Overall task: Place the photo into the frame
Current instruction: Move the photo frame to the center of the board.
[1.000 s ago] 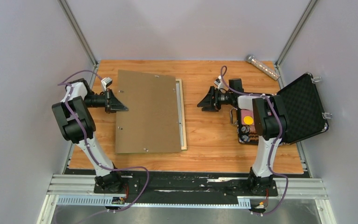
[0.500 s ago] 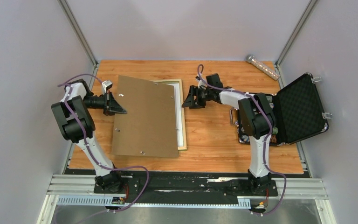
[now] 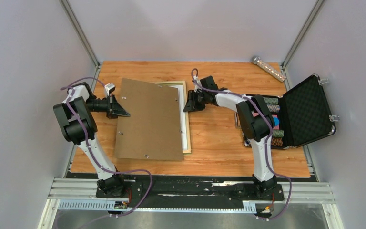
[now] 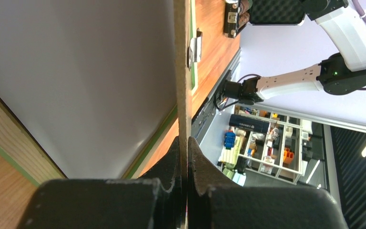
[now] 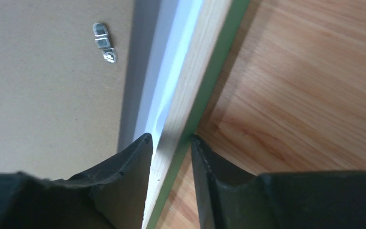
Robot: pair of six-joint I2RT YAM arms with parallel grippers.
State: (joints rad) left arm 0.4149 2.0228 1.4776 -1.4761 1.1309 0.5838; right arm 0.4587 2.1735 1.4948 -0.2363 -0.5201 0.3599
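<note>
Most of the frame (image 3: 187, 119) under the backing board (image 3: 147, 121)

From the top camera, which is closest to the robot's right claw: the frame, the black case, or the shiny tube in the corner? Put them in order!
From the right claw:
1. The frame: its right rail sits right at the claw.
2. The black case: lying open, off at the table's right edge.
3. The shiny tube: in the far right corner. It's clearly farther off than the case.

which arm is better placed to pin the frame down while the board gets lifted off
Right. The right gripper already straddles the pale-wood, green-fronted picture frame's rail, jaws either side. The left gripper is shut on the plain brown backing board's edge, so it is occupied.
</note>
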